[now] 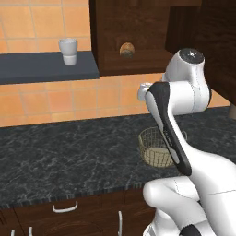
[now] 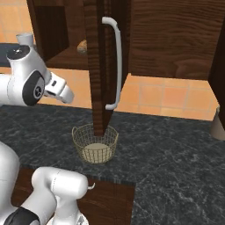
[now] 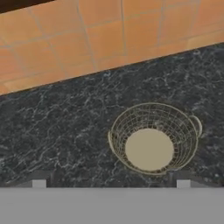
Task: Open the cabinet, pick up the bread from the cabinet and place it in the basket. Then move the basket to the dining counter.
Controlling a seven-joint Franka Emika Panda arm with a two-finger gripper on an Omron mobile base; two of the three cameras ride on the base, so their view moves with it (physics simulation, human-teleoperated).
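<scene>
Cabinet (image 2: pixel 103 66): door swung fully open, edge-on in the right base view, long silver bar handle (image 2: pixel 115 61) facing right. Interior shelf exposed.

Bread (image 1: pixel 126 50): resting on the cabinet shelf, toward the back, upright, untouched. Visible in the right base view as a small brown bun just left of the open door edge.

Basket (image 3: pixel 154 138): standing upright on the black marbled countertop (image 1: pixel 64 156), below the cabinet and near the front edge of the counter. Pale solid bottom bare. In the right base view, located directly under the lower end of the open door.

Gripper (image 3: pixel 111 183): jaws spread to full width, 2 pale grey fingertips (image 3: pixel 39 183) at the bottom of the hand view, well apart, nothing between them. Hanging above the countertop, looking down at the basket, not touching it. Basket lies between the 2 tips, nearer the right one.

White cup (image 1: pixel 68 51): upright on the dark wall shelf (image 1: pixel 46 67), left of the cabinet, well apart from the bread.

Orange tiled wall (image 3: pixel 87 39) behind the countertop. Lower drawers (image 1: pixel 64 209) with short curved handles beneath the counter edge.
</scene>
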